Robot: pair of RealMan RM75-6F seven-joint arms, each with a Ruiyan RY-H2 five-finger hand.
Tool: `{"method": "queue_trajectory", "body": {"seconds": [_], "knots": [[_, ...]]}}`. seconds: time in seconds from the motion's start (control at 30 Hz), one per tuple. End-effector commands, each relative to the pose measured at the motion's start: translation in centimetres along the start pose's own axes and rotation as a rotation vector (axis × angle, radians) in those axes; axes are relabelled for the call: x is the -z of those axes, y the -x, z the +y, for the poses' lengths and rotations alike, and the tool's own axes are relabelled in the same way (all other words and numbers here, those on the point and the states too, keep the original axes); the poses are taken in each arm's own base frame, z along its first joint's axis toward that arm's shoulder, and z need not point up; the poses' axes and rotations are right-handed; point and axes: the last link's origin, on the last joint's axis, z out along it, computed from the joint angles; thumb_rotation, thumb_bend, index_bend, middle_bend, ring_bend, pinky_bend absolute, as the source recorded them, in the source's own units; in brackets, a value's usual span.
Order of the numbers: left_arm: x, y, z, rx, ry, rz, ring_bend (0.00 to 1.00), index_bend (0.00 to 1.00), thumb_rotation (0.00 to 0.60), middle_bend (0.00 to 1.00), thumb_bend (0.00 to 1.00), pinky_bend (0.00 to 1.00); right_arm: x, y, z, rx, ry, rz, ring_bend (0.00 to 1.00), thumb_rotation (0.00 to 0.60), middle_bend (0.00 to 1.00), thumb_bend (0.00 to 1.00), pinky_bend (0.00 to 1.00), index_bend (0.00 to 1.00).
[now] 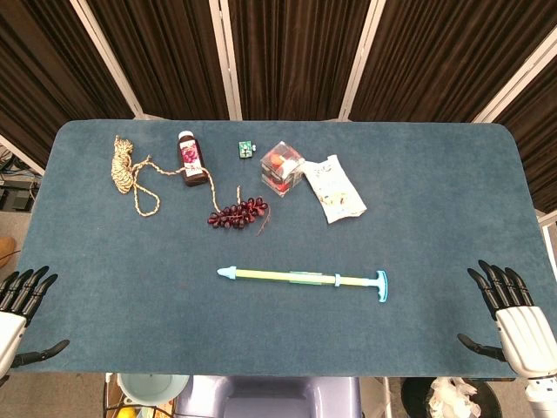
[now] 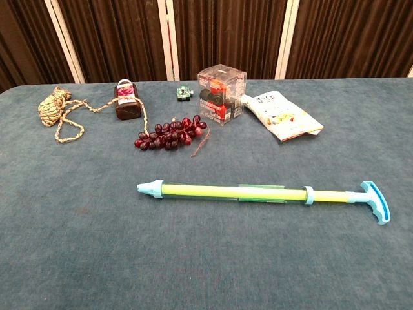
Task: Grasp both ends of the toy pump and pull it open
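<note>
Head view: nearest the camera, at the desk's (image 1: 452, 235) near edge, the left robot hand (image 1: 19, 305) sits at the left corner and the right robot hand (image 1: 513, 318) at the right corner. Both have their fingers spread apart and hold nothing; neither touches the toy pump (image 1: 300, 278). The pump lies flat between them, a little toward the near side of the middle, its pale blue nozzle pointing to the left hand's side and its T-handle to the right hand's side. Farther back lie a coiled rope (image 1: 129, 170), a dark bottle (image 1: 192, 158), a bunch of toy grapes (image 1: 238, 213), a small green object (image 1: 247, 150), a clear box (image 1: 283, 166) and a printed packet (image 1: 333, 188).

Chest view: neither hand shows here. The pump (image 2: 258, 193) is the nearest thing, alone on the cloth, well apart from the grapes (image 2: 169, 133) behind it. It looks like light, stiff plastic, smooth and round along the barrel, so it would likely roll or slip under a loose hold. The T-handle gives the right hand a sure purchase; the left would best wrap the barrel just behind the nozzle.
</note>
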Motion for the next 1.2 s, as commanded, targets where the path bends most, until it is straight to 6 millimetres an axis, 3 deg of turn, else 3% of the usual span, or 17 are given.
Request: {"method": "queue_trajectory", "body": {"seconds": [0.03,0.4,0.57,0.9,1.2], "knots": [[0.0,0.0,0.0,0.000,-0.003,-0.002,0.00,0.00,0.600,0.00,0.00,0.05,0.1,0.1,0.0,-0.001,0.004,-0.006,0.00,0.600,0.00,0.11,0.00,0.07],[-0.2,0.0,0.0,0.017,-0.016,-0.017,0.00,0.00,0.600,0.00,0.00,0.05,-0.4,0.2,0.0,-0.030,0.022,0.000,0.00,0.600,0.00,0.12,0.00,0.10],[-1.6,-0.5,0.5,0.002,0.019,-0.017,0.00,0.03,0.600,0.00,0.05,0.06,-0.5,0.4,0.1,-0.027,0.025,0.002,0.00,0.600,0.00,0.12,0.00,0.10],[-9.8,-2.2,7.0,-0.025,0.193,0.018,0.00,0.23,0.600,0.01,0.14,0.10,-0.8,0.6,0.3,-0.026,0.035,-0.001,0.00,0.600,0.00,0.13,0.00,0.12],[-15.2,-0.2,12.8,-0.074,0.256,-0.052,0.00,0.27,0.600,0.02,0.15,0.10,-0.8,0.7,0.4,-0.028,0.033,-0.007,0.00,0.600,0.00,0.13,0.00,0.12]]}}
